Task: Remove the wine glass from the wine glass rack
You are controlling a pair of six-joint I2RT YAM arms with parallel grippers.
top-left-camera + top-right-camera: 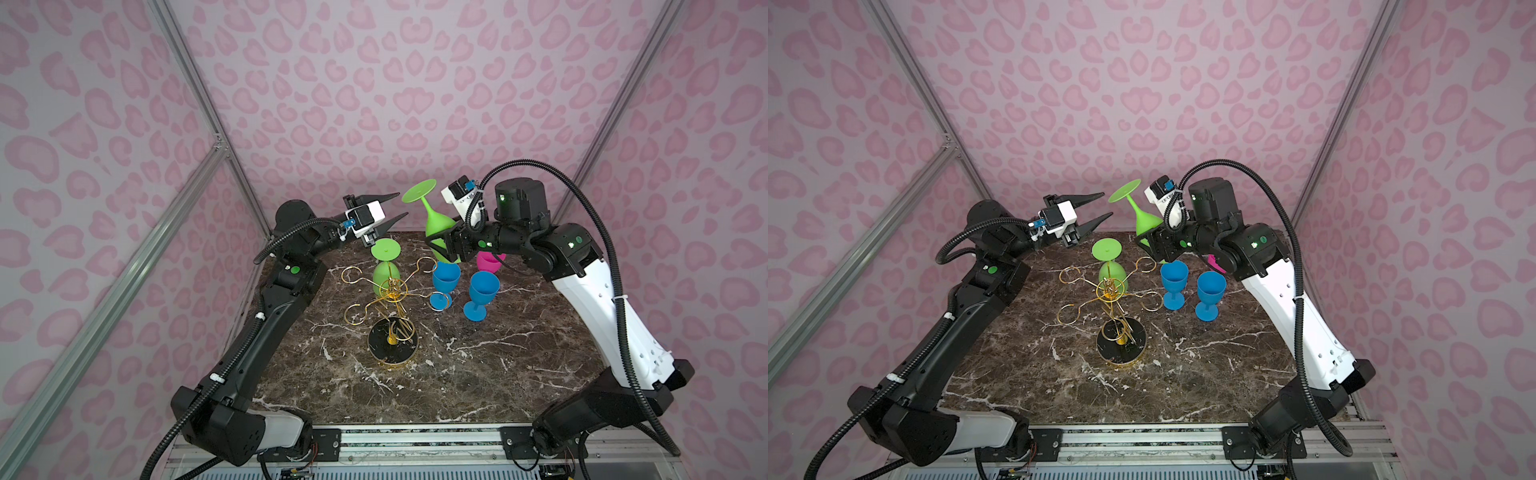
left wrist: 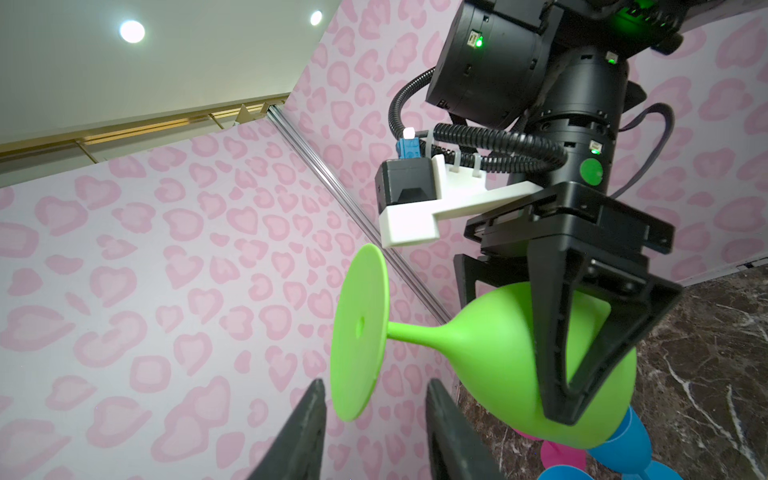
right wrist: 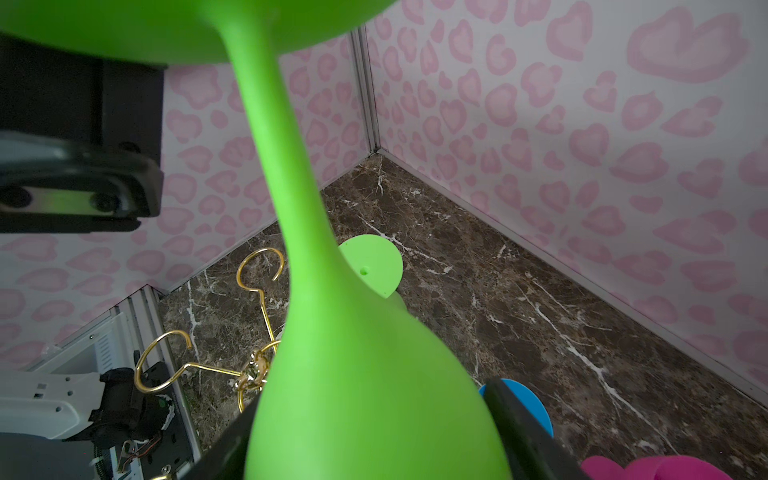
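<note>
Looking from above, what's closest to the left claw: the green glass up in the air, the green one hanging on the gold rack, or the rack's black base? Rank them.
1. Raised green glass: its foot is just right of the left gripper's tips.
2. Hanging green glass: lower, under the gripper.
3. Rack base: on the table, nearer the front.

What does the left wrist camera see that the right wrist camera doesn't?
Only the left wrist view: ceiling lights, and the right gripper clamped on the bowl of the held green glass. Only the right wrist view: the gold rack and the foot of a second green glass. Both: the held green glass, a blue glass, a pink glass, the marble table.
</note>
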